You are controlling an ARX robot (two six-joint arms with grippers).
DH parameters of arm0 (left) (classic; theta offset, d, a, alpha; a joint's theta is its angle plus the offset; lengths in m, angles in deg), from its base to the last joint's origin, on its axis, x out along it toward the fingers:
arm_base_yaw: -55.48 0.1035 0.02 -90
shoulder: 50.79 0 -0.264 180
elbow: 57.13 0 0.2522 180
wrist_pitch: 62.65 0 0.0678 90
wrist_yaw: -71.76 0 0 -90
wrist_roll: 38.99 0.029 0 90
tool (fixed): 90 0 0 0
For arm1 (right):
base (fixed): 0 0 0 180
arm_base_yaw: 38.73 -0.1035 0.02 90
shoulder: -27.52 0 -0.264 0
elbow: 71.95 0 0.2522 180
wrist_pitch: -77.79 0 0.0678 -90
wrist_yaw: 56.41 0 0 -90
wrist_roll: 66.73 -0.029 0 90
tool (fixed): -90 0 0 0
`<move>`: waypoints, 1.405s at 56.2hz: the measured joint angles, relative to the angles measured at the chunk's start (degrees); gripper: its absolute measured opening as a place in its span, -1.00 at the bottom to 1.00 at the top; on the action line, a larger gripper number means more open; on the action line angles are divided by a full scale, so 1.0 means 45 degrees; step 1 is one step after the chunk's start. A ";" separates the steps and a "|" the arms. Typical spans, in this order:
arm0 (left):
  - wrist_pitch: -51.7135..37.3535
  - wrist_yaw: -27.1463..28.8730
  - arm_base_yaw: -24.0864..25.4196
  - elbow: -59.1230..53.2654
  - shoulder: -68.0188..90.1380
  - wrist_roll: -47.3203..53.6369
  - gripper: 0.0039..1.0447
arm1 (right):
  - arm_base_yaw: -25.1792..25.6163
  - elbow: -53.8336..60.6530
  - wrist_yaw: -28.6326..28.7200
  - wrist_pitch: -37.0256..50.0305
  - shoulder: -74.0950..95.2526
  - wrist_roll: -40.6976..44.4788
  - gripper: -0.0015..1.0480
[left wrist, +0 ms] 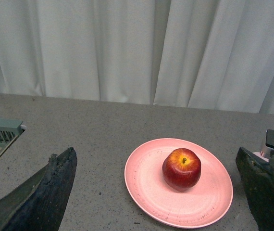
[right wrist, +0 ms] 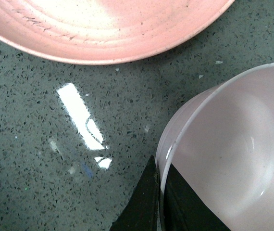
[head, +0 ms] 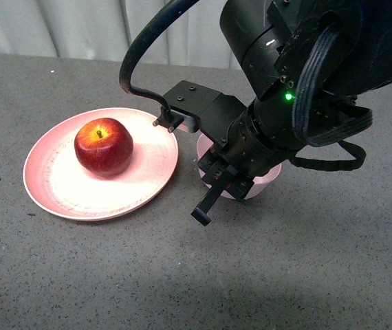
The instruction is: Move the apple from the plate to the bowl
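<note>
The dark-red apple (head: 104, 146) sits on the salmon-pink plate (head: 58, 192) at the table's left; both also show in the left wrist view, apple (left wrist: 181, 169) on plate (left wrist: 146, 185). The small pale pink bowl (head: 263, 185) stands just right of the plate, mostly hidden under my right arm. My right gripper (head: 216, 182) is shut on the bowl's rim; in the right wrist view the gripper (right wrist: 161, 192) pinches the rim with one finger inside the empty bowl (right wrist: 233, 159) and one outside. My left gripper (left wrist: 161, 192) is open and empty, short of the plate.
The plate's edge (right wrist: 103, 43) lies close beside the bowl. White curtains (left wrist: 137, 48) hang behind the grey speckled table (head: 320, 275). A grey-green ridged object (left wrist: 0, 137) sits at one edge of the left wrist view.
</note>
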 joint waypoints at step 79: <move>0.0000 -0.0019 0.0000 0.0000 -0.0010 0.0000 0.88 | 0.3070 0.9510 -0.5591 1.4158 -0.5479 -0.5294 0.47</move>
